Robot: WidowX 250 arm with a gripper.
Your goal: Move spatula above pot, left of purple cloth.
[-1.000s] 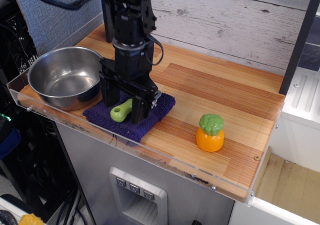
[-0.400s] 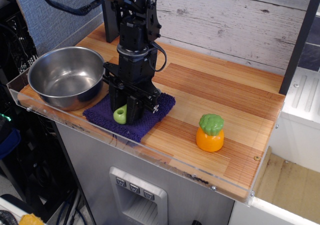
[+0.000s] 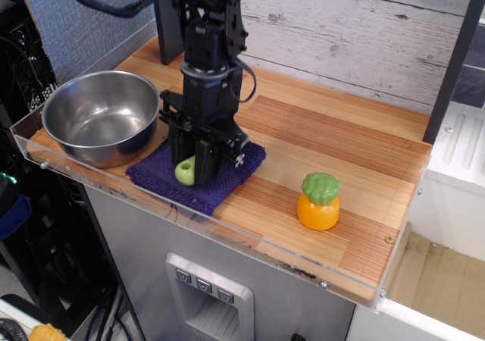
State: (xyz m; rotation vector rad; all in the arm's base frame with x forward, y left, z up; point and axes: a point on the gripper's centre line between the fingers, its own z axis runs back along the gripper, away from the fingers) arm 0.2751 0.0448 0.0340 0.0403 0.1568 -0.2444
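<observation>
Single view, from the front and above. We see the pincer (image 3: 193, 168) lowered over the purple cloth (image 3: 198, 172), which lies near the tabletop's (image 3: 326, 140) front edge, toward the left. Its jaws are clenched on the spatula (image 3: 186, 171): only the lime-green handle end shows between them, pointing toward the front edge. The blade is hidden behind the jaws, so we cannot tell whether the spatula is lifted or touching the cloth; we judge its long axis to run roughly front to back, tilted. The pot (image 3: 101, 117) stands just beside the cloth, in the tabletop's front-left corner; we see nothing inside it. An orange toy with a green top (image 3: 319, 201) stands well apart, toward the front-right. We judge the goal to be the bare wood behind the pot, toward the back-left corner, so the coming carry runs up and away from the front edge, clearing the pot's rim.
</observation>
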